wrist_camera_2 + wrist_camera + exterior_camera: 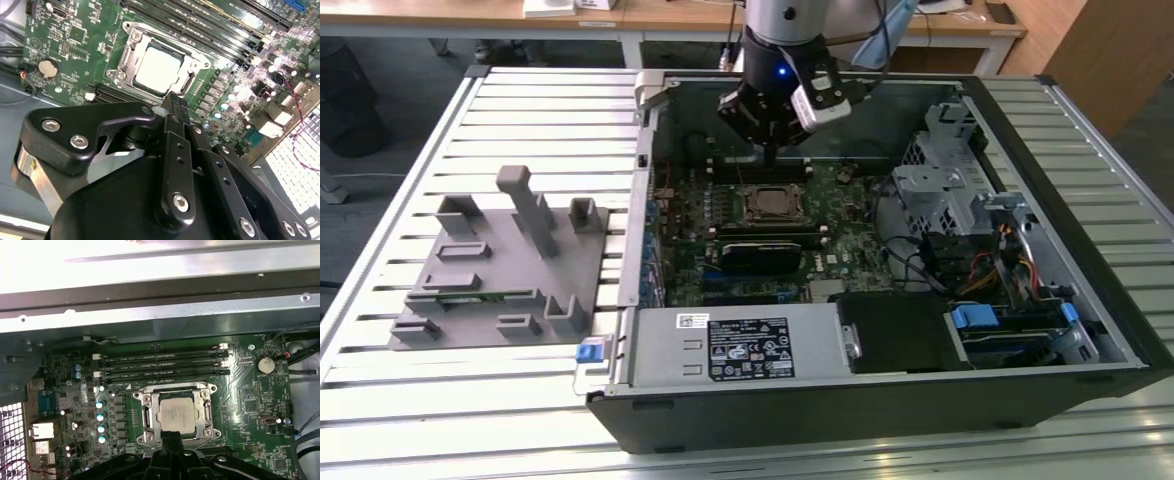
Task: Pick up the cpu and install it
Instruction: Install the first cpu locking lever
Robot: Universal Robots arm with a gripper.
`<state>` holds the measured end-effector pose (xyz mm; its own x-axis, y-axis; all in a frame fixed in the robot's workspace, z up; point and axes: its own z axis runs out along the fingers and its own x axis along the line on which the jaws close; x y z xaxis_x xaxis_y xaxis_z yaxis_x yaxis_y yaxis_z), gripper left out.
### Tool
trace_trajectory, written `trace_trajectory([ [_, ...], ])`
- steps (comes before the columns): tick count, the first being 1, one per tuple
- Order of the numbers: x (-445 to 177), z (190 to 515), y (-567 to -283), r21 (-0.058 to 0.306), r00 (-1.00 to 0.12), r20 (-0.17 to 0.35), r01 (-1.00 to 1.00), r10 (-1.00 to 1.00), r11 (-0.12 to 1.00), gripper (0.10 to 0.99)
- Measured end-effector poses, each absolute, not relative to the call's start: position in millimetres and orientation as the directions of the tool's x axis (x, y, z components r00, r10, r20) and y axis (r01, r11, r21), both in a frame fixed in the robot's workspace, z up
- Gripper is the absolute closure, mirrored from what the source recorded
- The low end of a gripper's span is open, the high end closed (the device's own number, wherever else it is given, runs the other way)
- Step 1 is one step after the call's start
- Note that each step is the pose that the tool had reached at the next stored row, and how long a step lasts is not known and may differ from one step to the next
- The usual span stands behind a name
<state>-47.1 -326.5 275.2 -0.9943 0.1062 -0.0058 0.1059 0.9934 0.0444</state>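
Room: cpu point(175, 413) sits framed by socket point(146, 416), memory slots point(165, 365) beside; open above
Jaws: closed together, empty, hanging above the cpu

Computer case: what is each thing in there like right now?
computer case, lying flat, side open.
cpu, sitting in its socket.
gripper, shut, holding nothing, over the motherboard.
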Motion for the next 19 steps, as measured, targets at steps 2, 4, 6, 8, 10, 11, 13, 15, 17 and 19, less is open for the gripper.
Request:
trace_trajectory([
  [2, -49, 275, -326, 0.044, -0.994, -0.006, 0.105, 0.106, 0.993, 0.980],
  [4, -51, 275, -326, 0.044, -0.994, -0.006, 0.105, 0.105, 0.993, 0.980],
  [6, -53, 275, -326, 0.044, -0.994, -0.006, 0.105, 0.105, 0.994, 0.980],
  [8, -55, 275, -326, 0.044, -0.994, -0.006, 0.104, 0.105, 0.994, 0.980],
  [10, -56, 275, -326, 0.044, -0.995, -0.006, 0.104, 0.104, 0.994, 0.980],
  [11, -56, 275, -326, 0.044, -0.995, -0.006, 0.104, 0.104, 0.994, 0.980],
  [13, -57, 275, -326, 0.044, -0.995, -0.006, 0.104, 0.104, 0.994, 0.980],
  [15, -58, 275, -326, 0.044, -0.995, -0.006, 0.103, 0.104, 0.994, 0.980],
  [17, -59, 275, -326, 0.044, -0.995, -0.006, 0.103, 0.103, 0.994, 0.980],
  [19, -60, 275, -326, 0.044, -0.995, -0.006, 0.103, 0.103, 0.994, 0.980],
])
